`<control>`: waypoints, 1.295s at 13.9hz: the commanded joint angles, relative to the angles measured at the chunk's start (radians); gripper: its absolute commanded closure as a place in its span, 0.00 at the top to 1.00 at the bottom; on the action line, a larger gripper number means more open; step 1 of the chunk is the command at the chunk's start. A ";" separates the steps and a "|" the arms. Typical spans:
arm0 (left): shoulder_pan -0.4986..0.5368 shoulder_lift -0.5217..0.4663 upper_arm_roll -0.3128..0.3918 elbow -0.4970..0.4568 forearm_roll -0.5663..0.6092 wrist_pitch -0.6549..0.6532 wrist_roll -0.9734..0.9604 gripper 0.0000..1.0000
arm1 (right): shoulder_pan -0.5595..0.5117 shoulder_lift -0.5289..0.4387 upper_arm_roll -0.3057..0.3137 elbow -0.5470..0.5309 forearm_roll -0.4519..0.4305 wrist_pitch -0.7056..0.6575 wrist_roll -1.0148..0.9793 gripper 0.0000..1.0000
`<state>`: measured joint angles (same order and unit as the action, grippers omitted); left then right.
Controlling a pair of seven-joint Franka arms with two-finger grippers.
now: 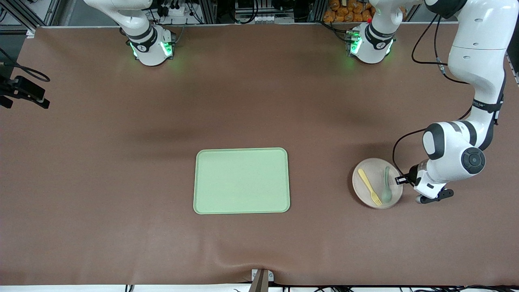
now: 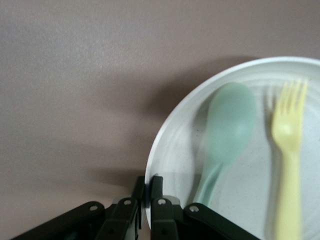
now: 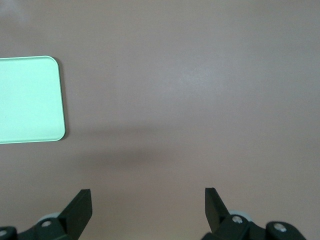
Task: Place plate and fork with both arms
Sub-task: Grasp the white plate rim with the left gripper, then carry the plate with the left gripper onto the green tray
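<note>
Pinching the plate [image 2: 235, 200] rim w/ my left gripper [image 2: 148, 192], jaws clamped; fork [image 2: 290, 150] & green spoon [image 2: 227, 135] lay on it. Tray [image 1: 242, 180] sat mid-table, well apart. Right gripper [image 3: 148, 206] waited, jaws apart, over bare cloth.

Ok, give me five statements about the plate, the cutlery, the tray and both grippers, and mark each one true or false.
1. The left gripper is shut on the rim of the plate. True.
2. The yellow fork lies on the green tray. False: it lies in the plate, beside the green spoon, and nothing rests on the tray.
3. The right gripper is open over the brown table cover. True.
4. The plate sits toward the right arm's end of the table. False: it sits toward the left arm's end, apart from the tray.
5. The right gripper holds the spoon. False: it holds nothing.
</note>
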<state>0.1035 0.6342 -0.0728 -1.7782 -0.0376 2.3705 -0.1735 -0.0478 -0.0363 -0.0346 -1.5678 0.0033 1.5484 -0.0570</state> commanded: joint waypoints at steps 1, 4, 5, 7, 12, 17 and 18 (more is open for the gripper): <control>0.013 0.007 -0.027 -0.006 -0.025 0.016 0.017 0.00 | -0.020 0.003 0.012 0.005 0.011 -0.007 -0.006 1.00; 0.042 -0.059 -0.077 -0.042 -0.031 0.004 0.034 0.00 | -0.020 0.003 0.012 0.005 0.011 -0.007 -0.006 1.00; 0.094 -0.083 -0.140 -0.055 -0.031 0.003 0.034 0.00 | -0.020 0.004 0.012 0.005 0.011 -0.007 -0.006 1.00; 0.226 -0.108 -0.299 -0.061 -0.031 -0.017 0.040 0.00 | -0.020 0.003 0.012 0.005 0.011 -0.007 -0.006 1.00; 0.344 -0.114 -0.544 -0.035 -0.030 -0.033 -0.041 0.00 | -0.021 0.003 0.012 0.005 0.011 -0.005 -0.006 1.00; 0.152 -0.073 -0.573 0.084 -0.019 -0.033 -0.240 0.00 | -0.021 0.004 0.012 0.005 0.011 -0.005 -0.006 1.00; 0.109 -0.047 -0.572 0.114 -0.016 -0.033 -0.280 0.00 | -0.021 0.004 0.012 0.005 0.011 -0.005 -0.007 1.00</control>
<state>0.2925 0.5463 -0.6545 -1.7359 -0.0449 2.3451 -0.3836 -0.0486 -0.0354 -0.0348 -1.5680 0.0034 1.5480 -0.0570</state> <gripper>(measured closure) 0.956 0.000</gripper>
